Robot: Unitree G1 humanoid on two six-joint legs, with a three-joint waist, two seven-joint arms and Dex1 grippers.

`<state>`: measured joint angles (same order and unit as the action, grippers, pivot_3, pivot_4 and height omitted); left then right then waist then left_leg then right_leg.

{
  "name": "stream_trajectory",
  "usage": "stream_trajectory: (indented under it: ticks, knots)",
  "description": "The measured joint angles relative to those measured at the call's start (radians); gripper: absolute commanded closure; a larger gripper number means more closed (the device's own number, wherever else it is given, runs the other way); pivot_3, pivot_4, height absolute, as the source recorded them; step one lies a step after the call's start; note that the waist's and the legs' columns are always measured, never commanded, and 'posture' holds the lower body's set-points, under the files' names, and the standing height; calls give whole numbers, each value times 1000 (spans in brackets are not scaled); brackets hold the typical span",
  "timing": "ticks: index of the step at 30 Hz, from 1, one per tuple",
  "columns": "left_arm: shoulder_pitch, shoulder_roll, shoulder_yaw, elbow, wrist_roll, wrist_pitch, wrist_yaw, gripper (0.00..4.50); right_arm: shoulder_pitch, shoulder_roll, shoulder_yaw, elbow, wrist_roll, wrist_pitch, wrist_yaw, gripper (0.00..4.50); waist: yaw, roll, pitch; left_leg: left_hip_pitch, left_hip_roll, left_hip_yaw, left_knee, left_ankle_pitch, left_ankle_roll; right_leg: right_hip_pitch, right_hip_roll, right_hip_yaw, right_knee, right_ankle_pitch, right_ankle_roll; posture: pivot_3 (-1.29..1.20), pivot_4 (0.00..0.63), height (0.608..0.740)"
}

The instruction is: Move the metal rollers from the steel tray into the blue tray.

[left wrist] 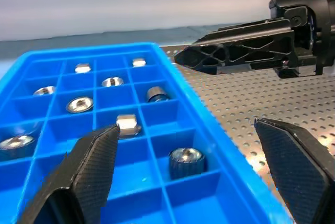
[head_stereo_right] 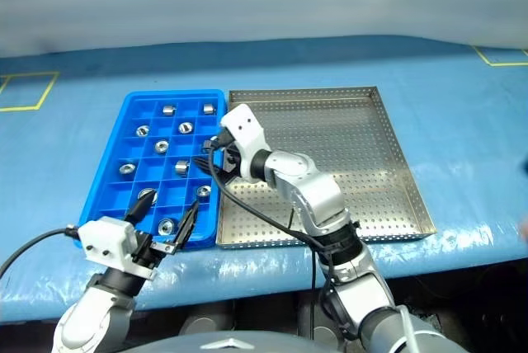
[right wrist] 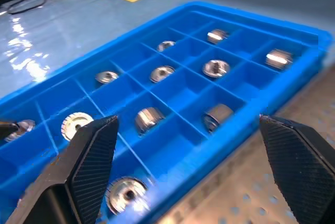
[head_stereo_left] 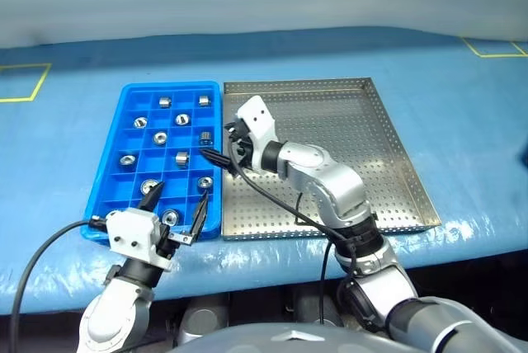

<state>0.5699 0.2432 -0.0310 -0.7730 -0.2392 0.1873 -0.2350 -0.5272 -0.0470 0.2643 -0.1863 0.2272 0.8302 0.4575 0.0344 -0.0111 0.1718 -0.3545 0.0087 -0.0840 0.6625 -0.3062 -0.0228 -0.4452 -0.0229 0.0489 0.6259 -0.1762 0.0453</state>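
Right hand [head_stereo_left: 216, 155] open, empty at blue tray [head_stereo_left: 124, 122] edge | left hand [head_stereo_left: 176, 204] open | steel tray [head_stereo_left: 396, 147] looks bare | withdraw high, avoid nudging metal rollers [head_stereo_left: 182, 157]

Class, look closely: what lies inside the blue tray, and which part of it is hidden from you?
The blue tray holds about ten metal rollers, one per compartment. The left gripper covers part of its near edge, and the right gripper covers part of its right edge.

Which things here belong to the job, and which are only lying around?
Job:
- metal rollers, all sitting in blue compartments
- blue tray
- steel tray, no rollers visible on it
- left tool, right tool, both open

Lying about:
- blue table cover
- yellow tape marks
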Motion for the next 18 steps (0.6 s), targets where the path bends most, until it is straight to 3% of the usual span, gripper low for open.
stream_trajectory:
  ticks: [9,18]
  knots:
    - [-127,35,-15,57,-47,68,-71,0,151,-70,-50,-86,-21,31,-96,21,-73,0,0,2,0,2,1,0,0,1,0,2,1,1,1,1,150,740]
    - [-140,39,-19,64,-50,88,-92,0,162,-73,-52,-104,-20,53,-130,21,-95,0,0,5,0,5,1,0,0,2,0,6,2,2,3,16,150,740]
